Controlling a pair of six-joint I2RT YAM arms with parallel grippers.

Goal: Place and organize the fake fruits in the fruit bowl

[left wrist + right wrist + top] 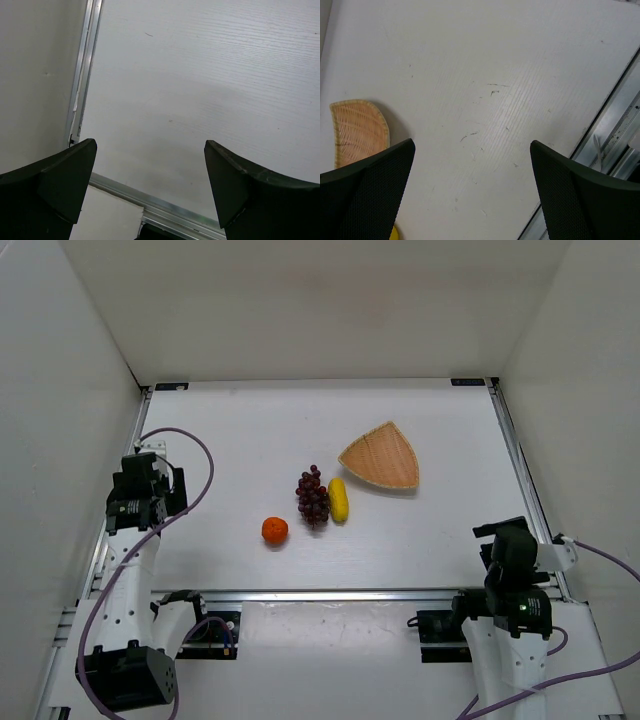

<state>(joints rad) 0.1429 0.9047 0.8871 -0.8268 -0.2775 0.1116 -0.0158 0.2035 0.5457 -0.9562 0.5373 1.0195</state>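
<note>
Near the middle of the white table [230, 430], your three fake fruits [313, 508] are lying outside the fruit bowl [381, 457], a tan woven fan shape sitting toward the far right. The grape bunch [312, 490] and the yellow fruit [339, 499] are lying side by side, touching or very nearly so, just beside the bowl's near left edge. The orange [275, 530] is resting alone, nearer to you and left of the grapes. Your left gripper [150, 150] is hanging over bare table by the left rail, well apart from the fruits, its jaws spread wide around nothing. Your right gripper [471, 147] is hanging near the right rail, jaws likewise spread wide and gripping nothing. Its wrist view is showing the bowl at the left, and a yellow sliver at the bottom edge is probably the yellow fruit, though too little is showing to be sure.
</note>
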